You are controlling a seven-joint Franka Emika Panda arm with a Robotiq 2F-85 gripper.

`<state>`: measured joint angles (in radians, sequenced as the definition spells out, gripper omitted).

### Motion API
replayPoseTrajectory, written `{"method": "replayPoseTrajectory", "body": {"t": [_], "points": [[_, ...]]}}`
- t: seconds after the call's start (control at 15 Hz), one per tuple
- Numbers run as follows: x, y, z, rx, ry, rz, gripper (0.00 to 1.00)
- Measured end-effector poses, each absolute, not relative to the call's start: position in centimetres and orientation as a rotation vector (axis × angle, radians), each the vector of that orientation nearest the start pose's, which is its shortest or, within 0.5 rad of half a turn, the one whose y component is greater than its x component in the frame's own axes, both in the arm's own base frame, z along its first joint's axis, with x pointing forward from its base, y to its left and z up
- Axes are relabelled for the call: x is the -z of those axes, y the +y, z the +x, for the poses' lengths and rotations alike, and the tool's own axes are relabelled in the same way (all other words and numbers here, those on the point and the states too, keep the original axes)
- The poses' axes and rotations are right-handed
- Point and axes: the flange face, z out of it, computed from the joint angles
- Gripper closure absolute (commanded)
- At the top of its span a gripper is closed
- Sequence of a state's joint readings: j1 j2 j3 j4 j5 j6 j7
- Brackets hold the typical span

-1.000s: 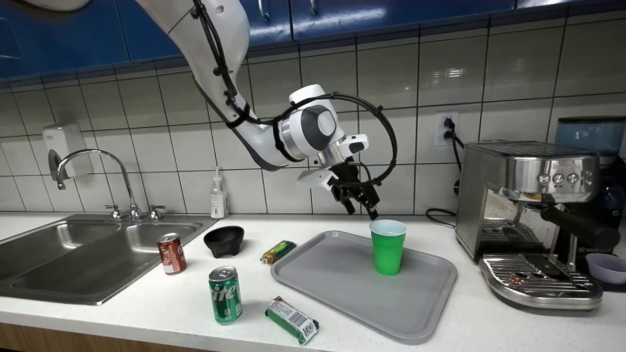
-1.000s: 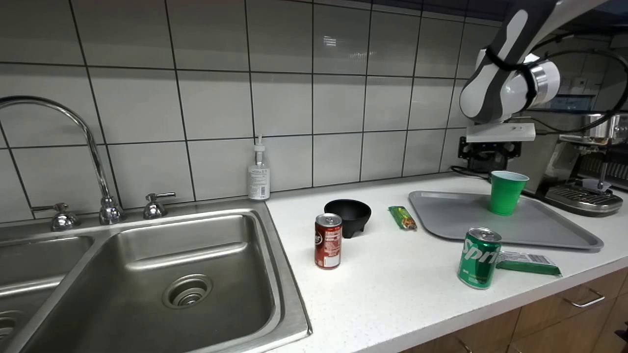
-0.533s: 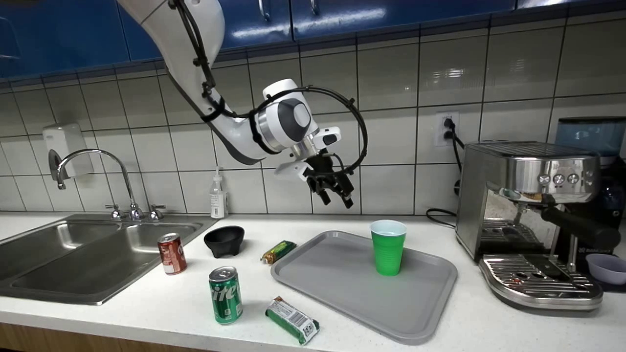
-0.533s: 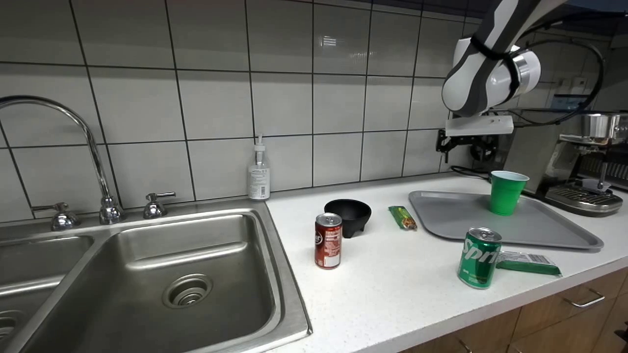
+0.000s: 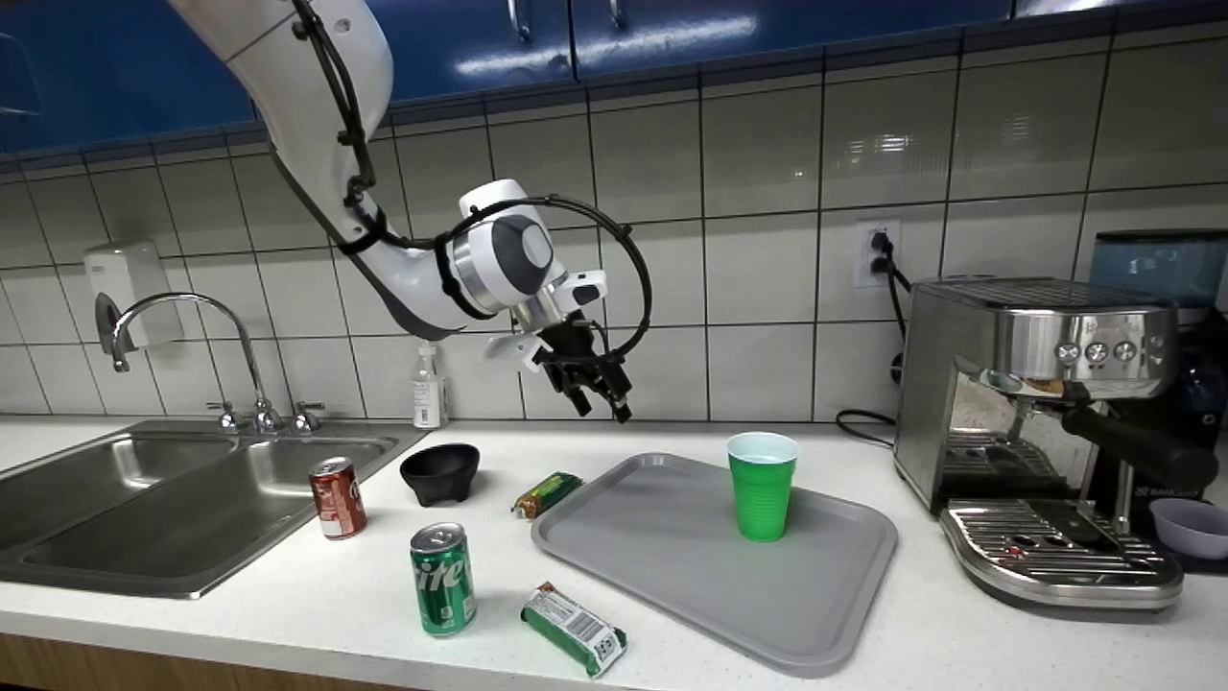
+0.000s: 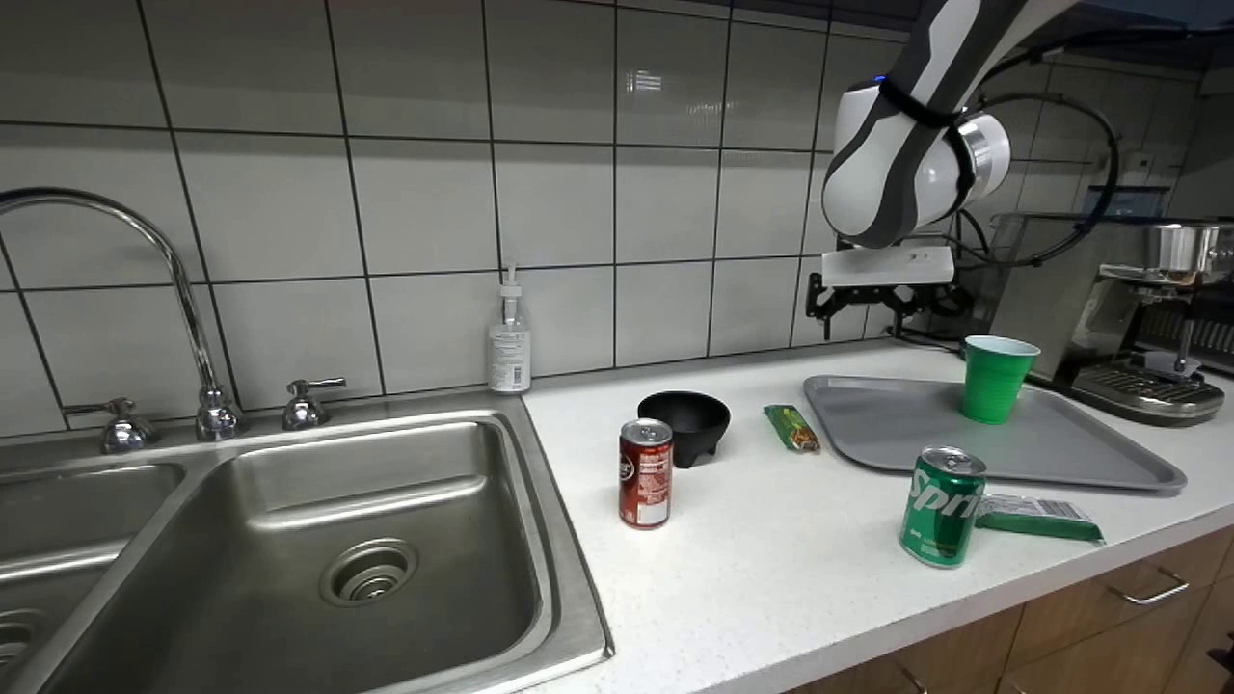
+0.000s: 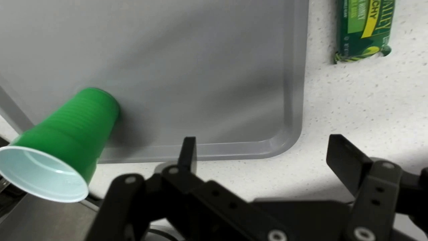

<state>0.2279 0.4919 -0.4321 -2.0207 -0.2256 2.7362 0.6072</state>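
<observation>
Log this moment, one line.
gripper: open, nothing held, above countertop; green cup: upright on gray tray; wrapped bar: beside gray tray; Sprite can: upright

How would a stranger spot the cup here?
Find the steel coffee machine, then the gray tray beside it. The cup stands upright on that tray, green outside and pale inside. Its wide mouth sets it apart from the green soda can.

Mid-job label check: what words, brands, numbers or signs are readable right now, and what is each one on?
"VALLEY": granola bar, in the wrist view.
"CHY", its start cut off: same bar.
"HONEY": same bar.
"Spri": Sprite can, in an exterior view.
"ite": Sprite can, in an exterior view.
Too small or blurred to read: print on the red soda can, pump bottle, coffee grinder and barcode-side-up wrapper. No number is legible.
</observation>
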Motion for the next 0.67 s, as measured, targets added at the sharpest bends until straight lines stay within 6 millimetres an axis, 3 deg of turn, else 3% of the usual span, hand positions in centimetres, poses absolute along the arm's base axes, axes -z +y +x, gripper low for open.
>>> {"method": "replayPoseTrajectory", "body": {"t": [0.27,0.67], "points": [[-23.9,-7.9,61.5,0.498,0.857,-3.218,0.0],[-22.3,-5.7,61.1,0.451,0.815,-3.214,0.0]]}}
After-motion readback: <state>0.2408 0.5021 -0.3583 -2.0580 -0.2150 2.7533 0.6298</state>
